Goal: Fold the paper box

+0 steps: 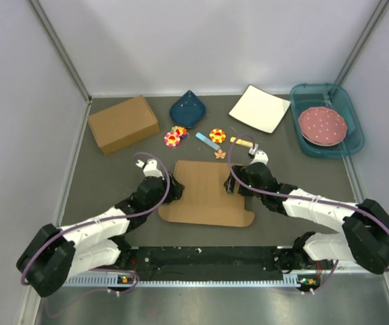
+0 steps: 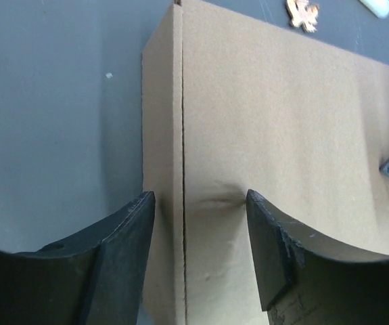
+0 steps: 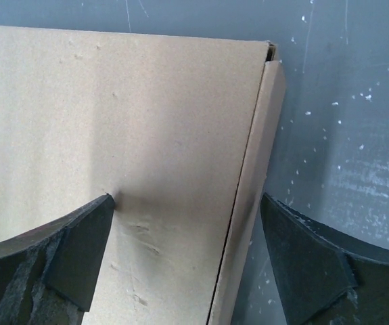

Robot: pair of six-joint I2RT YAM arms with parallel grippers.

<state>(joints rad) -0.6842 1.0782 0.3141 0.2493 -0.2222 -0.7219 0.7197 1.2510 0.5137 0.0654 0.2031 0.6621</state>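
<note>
The paper box (image 1: 204, 189) lies flat and closed in the middle of the dark mat, its lid panel facing up and a tab at the near right corner. My left gripper (image 1: 172, 191) is open and straddles its left side wall; in the left wrist view (image 2: 199, 200) one finger is outside the wall and the other dents the top panel (image 2: 282, 122). My right gripper (image 1: 233, 183) is open and straddles the right side wall; in the right wrist view (image 3: 187, 200) the inner finger touches the lid (image 3: 113, 115).
A deeper brown cardboard box (image 1: 123, 124) stands at the back left. Behind the paper box lie a dark blue dish (image 1: 187, 109), three flower toys (image 1: 174, 137), a blue stick (image 1: 207, 141) and a white square plate (image 1: 259, 108). A teal tray (image 1: 352, 139) holds a pink plate at the back right.
</note>
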